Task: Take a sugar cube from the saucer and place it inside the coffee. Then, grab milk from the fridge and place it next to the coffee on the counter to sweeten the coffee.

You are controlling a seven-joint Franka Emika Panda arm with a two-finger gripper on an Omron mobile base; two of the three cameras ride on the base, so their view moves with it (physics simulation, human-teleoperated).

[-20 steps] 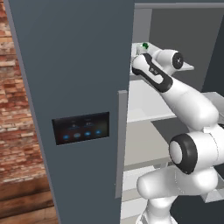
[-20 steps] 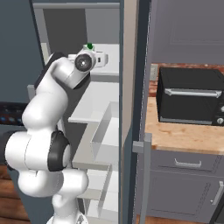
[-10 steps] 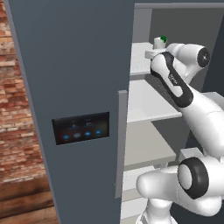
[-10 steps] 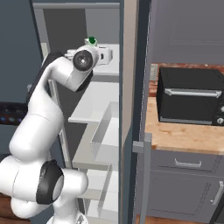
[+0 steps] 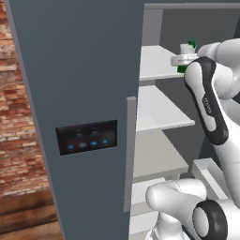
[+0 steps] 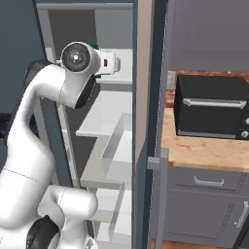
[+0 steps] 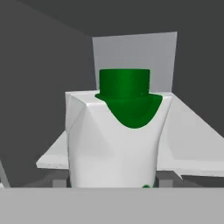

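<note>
Hand view puts the milk (image 7: 114,140) right up close, held in the gripper just off a white shelf (image 5: 157,63) high in the open fridge (image 5: 79,93), where it keeps cold. Since a second ago the arm has drawn back, bringing the milk along. The fingers are closed on it.

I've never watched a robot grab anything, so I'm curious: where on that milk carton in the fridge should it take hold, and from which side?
Probably the carton's flat white body, below the green cap. The milk is upright in the gripper, just off a white fridge shelf, so a level grip from the open front, one finger on each flat side wall, suits it. The sloped top and round cap look harder to pinch. The hand view already faces it squarely.
</note>
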